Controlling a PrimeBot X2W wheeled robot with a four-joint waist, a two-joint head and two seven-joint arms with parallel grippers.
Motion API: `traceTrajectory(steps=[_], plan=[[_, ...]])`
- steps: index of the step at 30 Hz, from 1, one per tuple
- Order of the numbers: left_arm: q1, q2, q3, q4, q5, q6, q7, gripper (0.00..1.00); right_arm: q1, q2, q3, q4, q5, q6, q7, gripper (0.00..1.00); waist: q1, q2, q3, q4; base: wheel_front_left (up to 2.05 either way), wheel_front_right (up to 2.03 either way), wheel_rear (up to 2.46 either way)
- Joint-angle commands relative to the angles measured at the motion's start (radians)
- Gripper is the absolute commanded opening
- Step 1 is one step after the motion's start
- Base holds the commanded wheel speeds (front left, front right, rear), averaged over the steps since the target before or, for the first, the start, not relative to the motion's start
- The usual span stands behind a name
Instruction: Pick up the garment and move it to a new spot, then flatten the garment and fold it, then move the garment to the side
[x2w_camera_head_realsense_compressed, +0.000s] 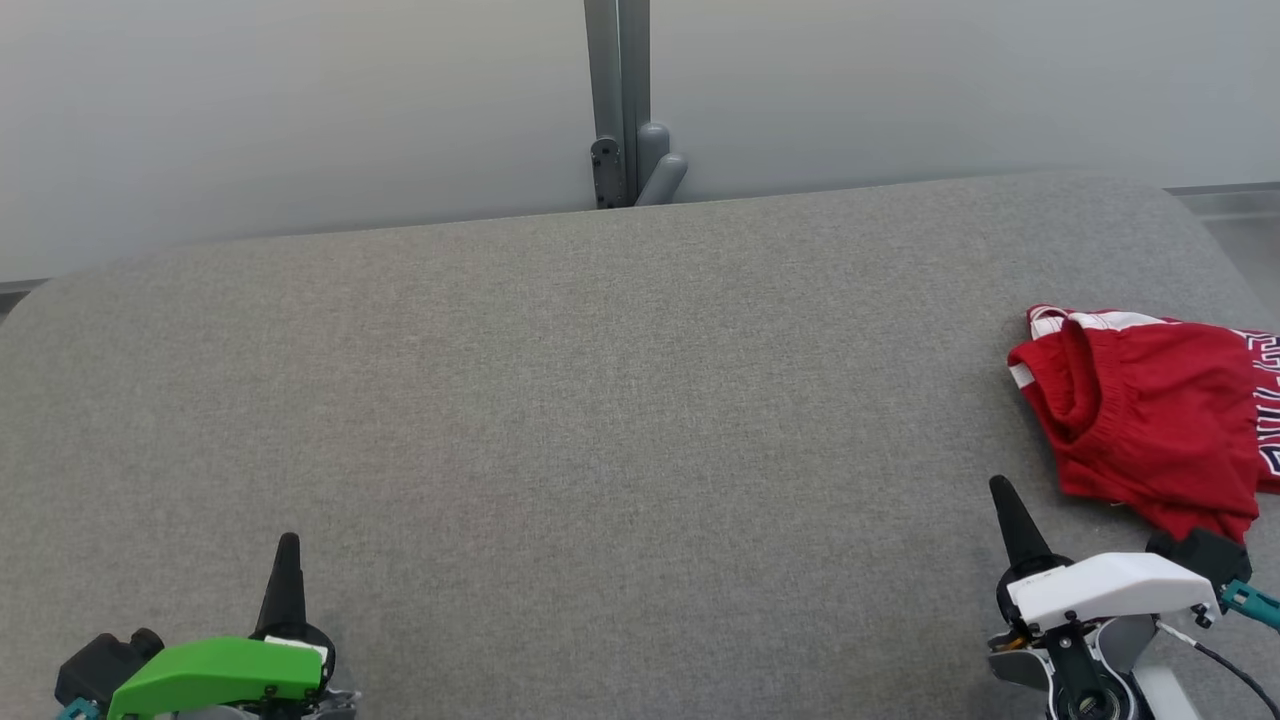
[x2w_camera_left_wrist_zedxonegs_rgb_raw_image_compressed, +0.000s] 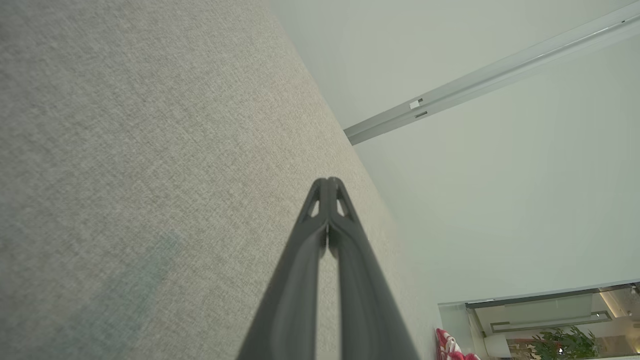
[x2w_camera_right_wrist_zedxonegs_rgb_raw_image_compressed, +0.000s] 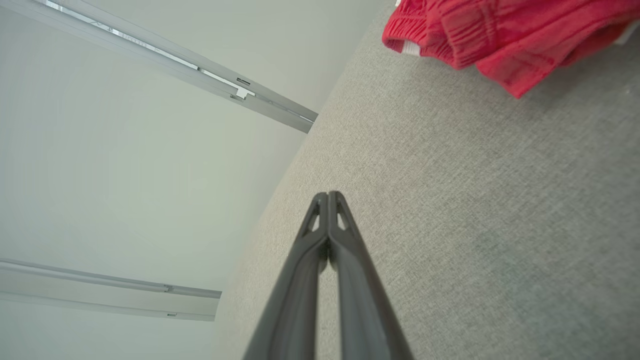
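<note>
The red garment (x2w_camera_head_realsense_compressed: 1140, 420) lay bunched at the right edge of the frame, partly cut off, on the grey padded surface (x2w_camera_head_realsense_compressed: 600, 400). The right gripper (x2w_camera_head_realsense_compressed: 1002, 492) sat just below and left of it, not touching, fingers pressed together. The left gripper (x2w_camera_head_realsense_compressed: 288, 548), fingers together too, was at the lower left, wide grey surface between them. Behind stood a pale wall (x2w_camera_head_realsense_compressed: 300, 100) and a grey post (x2w_camera_head_realsense_compressed: 618, 100). The left wrist view showed a green plant (x2w_camera_left_wrist_zedxonegs_rgb_raw_image_compressed: 565, 342) at its lower right.

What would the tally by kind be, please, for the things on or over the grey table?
Red garment: 1
Robot hands: 2, the left hand and the right hand, both shut
Total: 3
</note>
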Motion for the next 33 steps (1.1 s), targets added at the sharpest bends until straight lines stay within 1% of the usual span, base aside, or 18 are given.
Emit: traceTrajectory(steps=[1, 16, 33], plan=[[-0.024, 0.007, 0.007, -0.015, -0.031, -0.008, 0.007, 0.0, -0.015, -0.004, -0.008, -0.017, 0.032, 0.0, 0.008, 0.0, 0.0, 0.0, 0.0, 0.001, 0.0, 0.0, 0.0], [-0.041, 0.008, 0.018, -0.036, -0.17, -0.017, 0.045, 0.0, -0.017, -0.005, -0.036, -0.042, 0.186, 0.0, 0.047, 0.0, 0.0, 0.0, 0.002, 0.007, 0.0, 0.0, 0.0], [-0.054, 0.009, 0.028, -0.057, -0.303, -0.027, 0.082, 0.0, -0.019, -0.005, -0.063, -0.066, 0.337, 0.0, 0.086, 0.0, 0.0, 0.0, 0.004, 0.014, 0.0, 0.0, 0.0]])
